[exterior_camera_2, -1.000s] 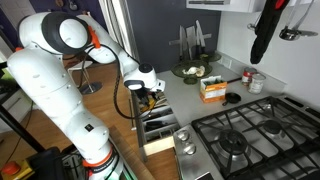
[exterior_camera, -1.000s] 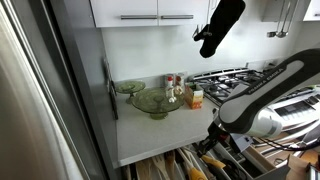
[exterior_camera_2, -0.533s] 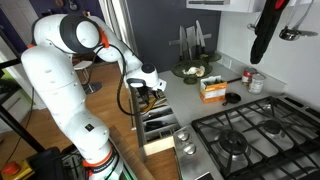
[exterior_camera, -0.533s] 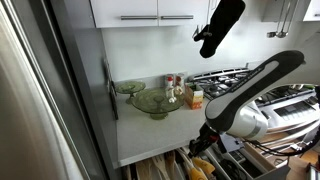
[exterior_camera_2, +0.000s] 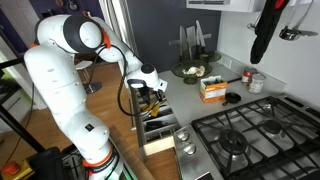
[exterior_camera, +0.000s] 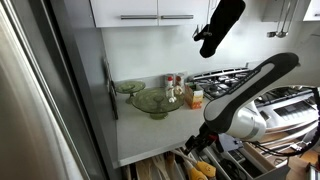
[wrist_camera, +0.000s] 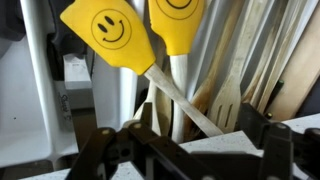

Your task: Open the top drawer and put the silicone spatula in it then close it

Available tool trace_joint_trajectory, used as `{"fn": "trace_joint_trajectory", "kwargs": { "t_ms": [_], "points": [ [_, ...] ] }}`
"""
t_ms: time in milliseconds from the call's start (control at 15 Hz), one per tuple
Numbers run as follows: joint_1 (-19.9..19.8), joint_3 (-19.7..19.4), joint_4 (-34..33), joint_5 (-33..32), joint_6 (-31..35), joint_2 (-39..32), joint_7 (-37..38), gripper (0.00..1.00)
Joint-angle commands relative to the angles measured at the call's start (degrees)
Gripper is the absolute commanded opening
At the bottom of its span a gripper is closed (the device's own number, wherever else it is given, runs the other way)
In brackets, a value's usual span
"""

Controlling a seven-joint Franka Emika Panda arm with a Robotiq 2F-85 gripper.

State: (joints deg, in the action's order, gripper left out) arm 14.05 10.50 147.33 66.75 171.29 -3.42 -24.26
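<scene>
**Top Drawer Open — Spatula Inside, Gripper Above**

The top drawer (exterior_camera_2: 160, 146) stood pulled out below the counter edge, its compartments exposed in both exterior views. The gripper (wrist_camera: 186, 150) hung directly over the drawer, pointing down into it. In the wrist view its two dark fingers (wrist_camera: 100, 152) stood well apart, with nothing clamped between them.

The silicone spatula (wrist_camera: 112, 35) lay inside the drawer, its smiley-face head towards the top left of the wrist view. Its pale handle ran diagonally down towards the right, crossing a second yellow spatula (wrist_camera: 180, 22). Wooden utensils (wrist_camera: 232, 92) filled the adjacent space. The spatula was apart from the fingers — no contact was visible.
</scene>
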Motion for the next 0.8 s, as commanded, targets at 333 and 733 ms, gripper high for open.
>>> {"fn": "trace_joint_trajectory", "kwargs": {
  "t_ms": [333,733],
  "points": [
    [-0.71,0.06,9.69,-20.49,5.64,5.76,11.92,1.00],
    [-5.71,-2.89,10.74,-47.86,-1.60,8.84,15.12,1.00]
  ]
}}
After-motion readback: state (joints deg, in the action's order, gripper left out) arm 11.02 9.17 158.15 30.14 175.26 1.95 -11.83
